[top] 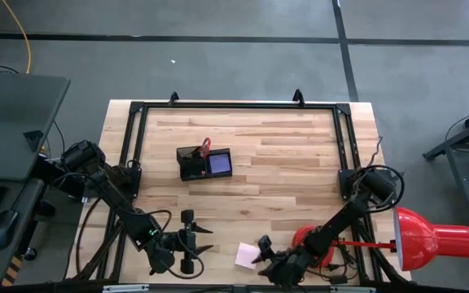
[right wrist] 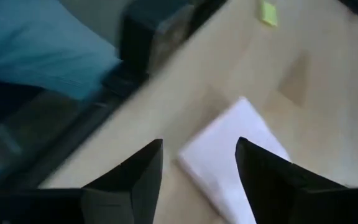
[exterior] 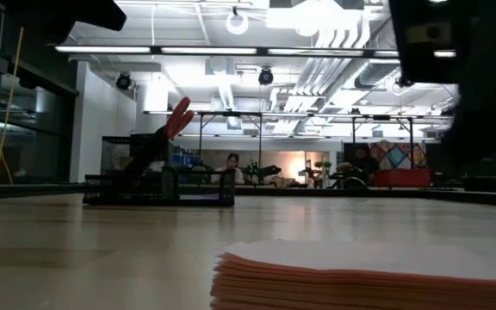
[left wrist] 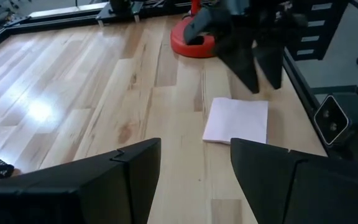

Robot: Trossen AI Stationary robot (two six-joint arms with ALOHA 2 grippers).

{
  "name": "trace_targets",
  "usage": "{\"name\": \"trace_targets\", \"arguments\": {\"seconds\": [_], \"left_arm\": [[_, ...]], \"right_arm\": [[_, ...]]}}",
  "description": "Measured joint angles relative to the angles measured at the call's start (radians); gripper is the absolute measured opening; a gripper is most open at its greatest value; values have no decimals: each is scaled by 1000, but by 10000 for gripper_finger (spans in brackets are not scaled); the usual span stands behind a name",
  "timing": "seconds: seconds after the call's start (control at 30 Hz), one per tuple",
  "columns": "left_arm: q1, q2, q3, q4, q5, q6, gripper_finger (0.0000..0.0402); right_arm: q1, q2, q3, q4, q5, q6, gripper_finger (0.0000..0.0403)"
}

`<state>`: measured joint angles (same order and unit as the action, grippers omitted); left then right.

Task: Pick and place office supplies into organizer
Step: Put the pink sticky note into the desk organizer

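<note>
The pink note pad [top: 245,255] lies flat near the table's front edge, between my two grippers; it also fills the front of the low view [exterior: 360,275]. My right gripper [top: 259,251] is open just to the pad's right, slanting down at the pad's edge [right wrist: 241,155], fingertips [left wrist: 253,81] a little above it. My left gripper [top: 206,241] is open to the pad's left [left wrist: 236,120], with nothing between its fingers. The black organizer [top: 204,163] stands mid-table, holding red-handled scissors [exterior: 177,119] and a blue-purple pad [top: 220,163]. A small yellow piece [right wrist: 268,12] lies on the table.
A red desk lamp stands at the front right, its round base [top: 312,240] close behind my right gripper and its shade [top: 430,236] past the table's edge. A black frame [top: 234,106] runs along the far and side edges. Bare wood lies between organizer and pad.
</note>
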<state>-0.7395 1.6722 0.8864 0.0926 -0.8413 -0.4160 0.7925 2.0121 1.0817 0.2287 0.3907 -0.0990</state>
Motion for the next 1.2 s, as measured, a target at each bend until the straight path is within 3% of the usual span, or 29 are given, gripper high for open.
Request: {"name": "trace_targets", "arguments": {"seconds": [0.4, 0.7, 0.87, 1.07, 1.2], "left_arm": [[0, 10, 1, -16, 5, 0, 182], [0, 10, 1, -15, 4, 0, 182], [0, 12, 1, -15, 4, 0, 182], [1, 17, 1, -15, -4, 0, 182], [0, 17, 1, -15, -5, 0, 182]], "right_arm": [[-15, 75, 0, 91, -25, 12, 199], [-17, 75, 3, 38, 47, 57, 189], [-17, 75, 2, 42, 52, 39, 135], [-27, 77, 0, 41, 69, 18, 18], [-39, 77, 0, 45, 149, 19, 12]]}}
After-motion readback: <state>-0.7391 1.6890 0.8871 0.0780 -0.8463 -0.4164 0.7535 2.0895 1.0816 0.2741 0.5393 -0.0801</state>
